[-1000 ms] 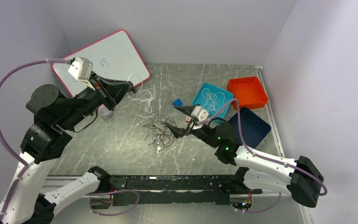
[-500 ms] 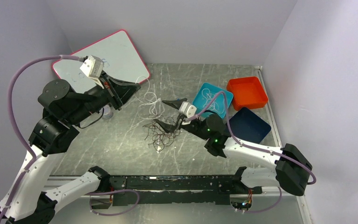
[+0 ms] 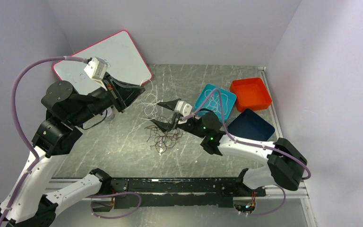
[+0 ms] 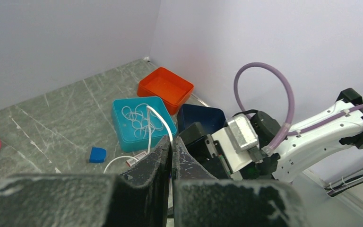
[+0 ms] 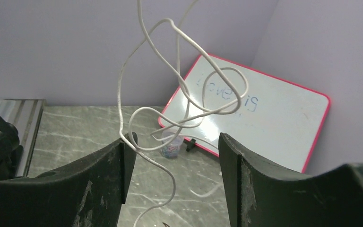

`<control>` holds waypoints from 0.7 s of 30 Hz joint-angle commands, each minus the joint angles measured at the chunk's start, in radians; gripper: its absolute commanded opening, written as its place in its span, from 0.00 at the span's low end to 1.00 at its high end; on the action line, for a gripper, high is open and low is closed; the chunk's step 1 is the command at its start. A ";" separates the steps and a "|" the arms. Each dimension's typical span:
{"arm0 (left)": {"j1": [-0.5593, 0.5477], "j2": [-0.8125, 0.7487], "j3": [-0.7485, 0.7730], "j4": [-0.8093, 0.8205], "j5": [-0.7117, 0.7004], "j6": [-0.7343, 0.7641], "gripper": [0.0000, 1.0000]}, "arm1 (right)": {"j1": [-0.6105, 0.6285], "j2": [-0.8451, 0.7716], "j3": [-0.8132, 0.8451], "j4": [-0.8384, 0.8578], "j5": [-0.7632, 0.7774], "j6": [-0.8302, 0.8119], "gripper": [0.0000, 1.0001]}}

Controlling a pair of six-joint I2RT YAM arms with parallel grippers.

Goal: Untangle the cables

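My left gripper (image 3: 138, 92) is shut on a thin white cable (image 3: 150, 105) and holds it up above the table. In the left wrist view the cable (image 4: 158, 116) comes out of the closed jaw tips (image 4: 171, 141). The white cable hangs in loose loops (image 5: 189, 90) between the open fingers of my right gripper (image 5: 175, 153) and brushes its left finger (image 5: 123, 156). From above, the right gripper (image 3: 163, 114) is open beside the hanging cable and high above a dark brown-black tangle (image 3: 163, 135) lying on the table.
A pink-framed whiteboard (image 3: 108, 56) leans at the back left, with a small cup (image 3: 106, 113) in front of it. A teal tray (image 3: 224, 109) holds another white cable. An orange tray (image 3: 250, 92) and a dark blue tray (image 3: 250, 127) stand at the right. A small blue block (image 4: 97, 154) lies near the teal tray.
My right gripper has moved left and away, open, until the hanging white cable sits between its fingers. My left gripper has shifted right with the white cable.
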 commanded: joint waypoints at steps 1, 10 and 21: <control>-0.005 -0.012 -0.008 0.047 0.037 -0.016 0.07 | 0.004 0.058 0.045 0.110 -0.046 0.054 0.65; -0.005 -0.025 -0.018 0.045 0.027 -0.019 0.07 | 0.004 0.118 0.077 0.174 -0.071 0.104 0.49; -0.005 -0.039 -0.014 0.044 0.010 -0.018 0.07 | 0.005 0.071 -0.011 0.109 0.071 0.127 0.00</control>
